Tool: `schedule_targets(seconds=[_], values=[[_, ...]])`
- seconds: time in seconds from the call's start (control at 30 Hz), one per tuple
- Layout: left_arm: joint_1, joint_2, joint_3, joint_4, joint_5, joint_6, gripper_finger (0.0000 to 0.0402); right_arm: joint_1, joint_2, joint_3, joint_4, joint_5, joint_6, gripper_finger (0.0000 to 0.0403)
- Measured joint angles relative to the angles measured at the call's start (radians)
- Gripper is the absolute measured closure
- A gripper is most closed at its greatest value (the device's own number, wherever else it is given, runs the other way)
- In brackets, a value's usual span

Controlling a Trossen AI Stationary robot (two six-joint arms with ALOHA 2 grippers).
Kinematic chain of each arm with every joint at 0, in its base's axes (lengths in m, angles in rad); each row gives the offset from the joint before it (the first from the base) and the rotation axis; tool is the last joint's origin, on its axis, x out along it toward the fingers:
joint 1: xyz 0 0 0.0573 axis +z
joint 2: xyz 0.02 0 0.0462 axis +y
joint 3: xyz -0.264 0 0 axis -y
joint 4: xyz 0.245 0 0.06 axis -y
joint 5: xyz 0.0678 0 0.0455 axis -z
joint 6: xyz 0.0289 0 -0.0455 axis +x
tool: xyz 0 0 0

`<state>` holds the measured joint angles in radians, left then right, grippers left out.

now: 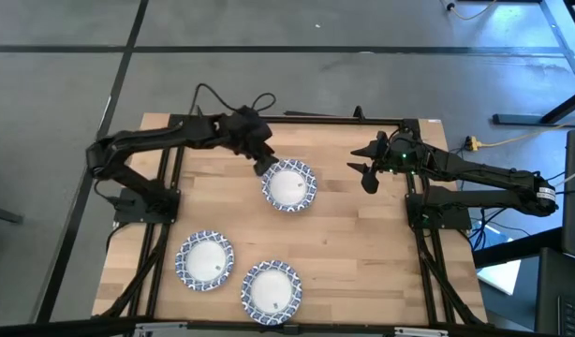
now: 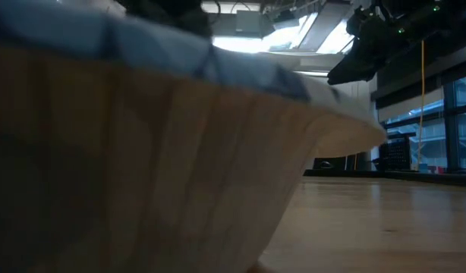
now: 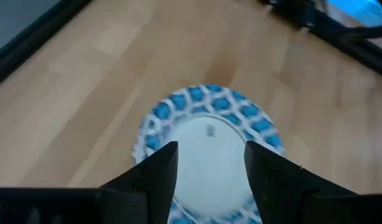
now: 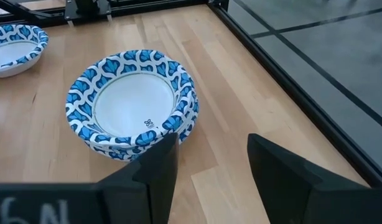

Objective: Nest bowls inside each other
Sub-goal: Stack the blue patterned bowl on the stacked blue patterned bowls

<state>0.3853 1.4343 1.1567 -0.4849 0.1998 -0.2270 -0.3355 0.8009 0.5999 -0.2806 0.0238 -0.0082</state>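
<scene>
Four white bowls with blue-and-white patterned rims sit on the wooden table. A nested stack of two bowls is at the far middle, one bowl (image 1: 205, 260) is near left, and one bowl (image 1: 272, 290) is at the near edge. My left gripper (image 1: 266, 166) (image 3: 209, 155) is open over the far stack (image 3: 209, 127), at its far-left rim, and no touch shows. My right gripper (image 1: 367, 176) (image 4: 209, 149) is open to the right of that stack, above the table. The right wrist view shows a bowl (image 4: 132, 99) with a doubled rim, nested in another, and a further bowl (image 4: 13, 46).
A black frame (image 1: 414, 201) runs along the table's left, right and far sides. The near bowl's side (image 2: 142, 152) fills the left of the low view, and my right gripper (image 2: 366, 49) hangs dark at upper right there. Bare wood (image 1: 362, 262) lies on the near right.
</scene>
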Motion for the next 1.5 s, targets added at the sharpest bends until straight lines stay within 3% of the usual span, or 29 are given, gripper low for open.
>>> schedule_targets(seconds=[0.23,0.4,0.7,0.9,1.17,1.5], values=[[-0.098,-0.102,0.0,-0.334,-0.031,-0.024,0.0224,0.0,0.0,0.0,-0.001,-0.002,0.003,0.021],[-0.27,-0.108,-0.023,-0.507,-0.082,-0.025,0.0224,0.0,0.0,0.0,-0.001,-0.019,0.003,0.021],[-0.58,-0.107,-0.109,-0.503,-0.156,-0.112,0.0224,0.0,0.0,0.0,-0.001,-0.027,0.005,0.021],[-0.704,-0.107,-0.196,-0.497,-0.183,-0.212,0.0224,0.0,0.0,0.0,-0.001,-0.027,0.005,0.021],[-0.756,-0.098,-0.336,-0.415,-0.176,-0.268,0.0224,0.0,0.0,0.0,0.0,-0.028,0.008,0.021],[-0.755,-0.098,-0.409,-0.364,-0.155,-0.238,0.0224,0.0,0.0,0.0,0.0,-0.095,0.029,0.021]])
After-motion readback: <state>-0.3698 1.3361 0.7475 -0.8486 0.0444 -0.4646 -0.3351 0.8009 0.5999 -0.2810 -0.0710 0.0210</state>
